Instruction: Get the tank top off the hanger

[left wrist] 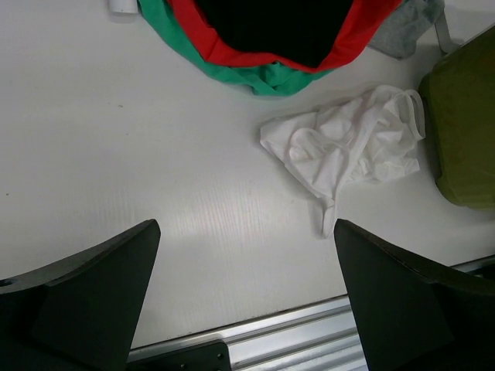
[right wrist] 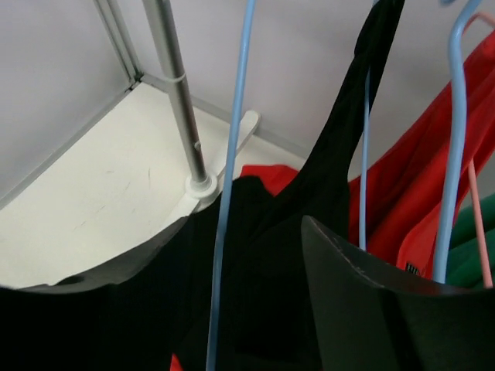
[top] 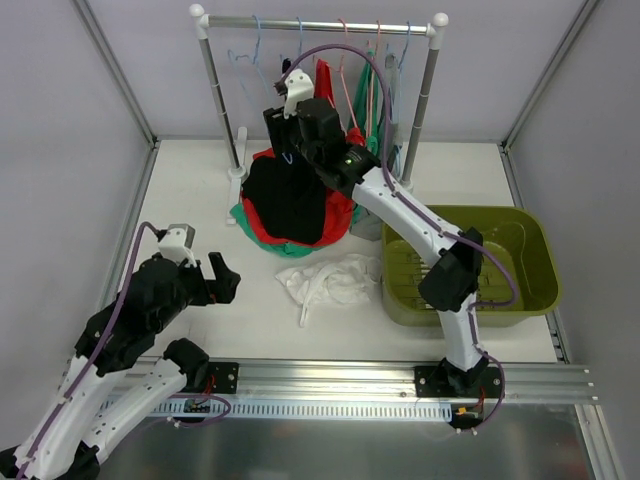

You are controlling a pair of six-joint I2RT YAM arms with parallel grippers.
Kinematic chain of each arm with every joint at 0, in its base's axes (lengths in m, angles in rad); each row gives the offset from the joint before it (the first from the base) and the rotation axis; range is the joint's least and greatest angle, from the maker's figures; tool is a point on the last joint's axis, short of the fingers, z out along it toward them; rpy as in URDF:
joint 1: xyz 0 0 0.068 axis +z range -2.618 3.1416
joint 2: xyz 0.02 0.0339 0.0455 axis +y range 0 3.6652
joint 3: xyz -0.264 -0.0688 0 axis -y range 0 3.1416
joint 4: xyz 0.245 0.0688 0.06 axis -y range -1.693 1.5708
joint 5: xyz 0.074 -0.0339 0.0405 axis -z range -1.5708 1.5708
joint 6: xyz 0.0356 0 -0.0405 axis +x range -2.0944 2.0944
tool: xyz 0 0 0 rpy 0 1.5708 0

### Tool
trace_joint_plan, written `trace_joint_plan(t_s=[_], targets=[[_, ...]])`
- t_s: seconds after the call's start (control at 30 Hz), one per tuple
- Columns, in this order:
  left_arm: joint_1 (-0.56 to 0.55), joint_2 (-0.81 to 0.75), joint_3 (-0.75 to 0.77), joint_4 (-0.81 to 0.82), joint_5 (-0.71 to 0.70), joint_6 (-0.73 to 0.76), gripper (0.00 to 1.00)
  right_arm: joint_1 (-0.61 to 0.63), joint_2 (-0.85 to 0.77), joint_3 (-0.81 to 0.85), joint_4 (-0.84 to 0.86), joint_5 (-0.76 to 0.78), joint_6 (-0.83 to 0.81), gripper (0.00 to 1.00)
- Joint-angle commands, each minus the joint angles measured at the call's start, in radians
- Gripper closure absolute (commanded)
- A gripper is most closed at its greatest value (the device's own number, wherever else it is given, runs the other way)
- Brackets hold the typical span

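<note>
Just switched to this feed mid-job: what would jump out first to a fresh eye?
The black tank top hangs by a strap from a blue hanger at the rack, with the right gripper open around it. Below lies a red and green clothes heap; a crumpled white garment sits mid-table, and the left gripper hovers open near-left.

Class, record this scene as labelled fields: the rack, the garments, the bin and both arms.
rack: metal, at far edge of table
black tank top: strap up at rack, rest heaped on table
white garment: crumpled on table, beside green bin
left arm: low, jaws open, empty
right arm: extended to black tank top; jaws unclear
</note>
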Motion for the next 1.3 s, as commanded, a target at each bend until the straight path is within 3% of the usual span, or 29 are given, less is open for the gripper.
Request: trace_joint_plan(t_s=[0.0, 0.07, 0.1, 0.27, 0.3, 0.47, 0.67, 0.8, 0.83, 0.97, 1.03, 1.07, 1.1, 1.17, 1.27], targets=[[-0.007, 0.067, 0.035, 0.026, 0.062, -0.023, 0.01, 0.015, -0.24, -0.06, 0.059, -0.017, 0.019, 0.34], [-0.006, 0.098, 0.035, 0.062, 0.122, -0.043, 0.01, 0.017, -0.328, -0.17, 0.058, -0.023, 0.047, 0.18], [-0.007, 0.13, 0.029, 0.123, 0.145, -0.055, 0.01, 0.017, -0.429, -0.213, 0.052, -0.043, 0.057, 0.02], [-0.007, 0.325, -0.015, 0.323, 0.231, -0.084, 0.01, 0.017, -0.778, -0.524, -0.045, -0.097, 0.085, 0.0], [-0.011, 0.359, -0.015, 0.351, 0.255, -0.089, 0.01, 0.017, -0.917, -0.583, -0.063, -0.077, 0.079, 0.01], [-0.095, 0.656, 0.043, 0.48, 0.188, -0.095, 0.01, 0.015, -1.318, -0.947, -0.134, 0.023, 0.107, 0.0], [-0.265, 1.079, 0.245, 0.483, 0.013, -0.052, 0.01, 0.015, -1.667, -1.112, -0.255, 0.02, 0.179, 0.01], [-0.319, 1.291, 0.316, 0.486, -0.059, -0.061, 0.01, 0.015, -1.746, -1.128, -0.333, 0.001, 0.205, 0.0], [-0.326, 1.333, 0.334, 0.487, -0.059, -0.063, 0.04, 0.015, -1.748, -1.122, -0.358, 0.006, 0.209, 0.01], [-0.391, 1.43, 0.367, 0.491, -0.03, -0.112, 0.43, 0.015, -1.742, -1.106, -0.436, 0.015, 0.197, 0.0], [-0.411, 1.424, 0.355, 0.497, -0.024, -0.124, 0.44, 0.015, -1.74, -1.111, -0.438, 0.004, 0.193, 0.01], [-0.425, 1.415, 0.351, 0.497, -0.021, -0.126, 0.51, 0.014, -1.739, -1.112, -0.436, 0.004, 0.191, 0.0], [-0.432, 1.407, 0.345, 0.497, -0.019, -0.127, 0.74, 0.015, -1.739, -1.114, -0.438, 0.001, 0.188, 0.0], [-0.443, 1.367, 0.322, 0.494, -0.021, -0.135, 0.98, 0.015, -1.734, -1.119, -0.436, -0.002, 0.186, 0.0], [-0.466, 1.234, 0.27, 0.487, -0.048, -0.144, 1.0, 0.015, -1.734, -1.129, -0.434, 0.003, 0.177, 0.0]])
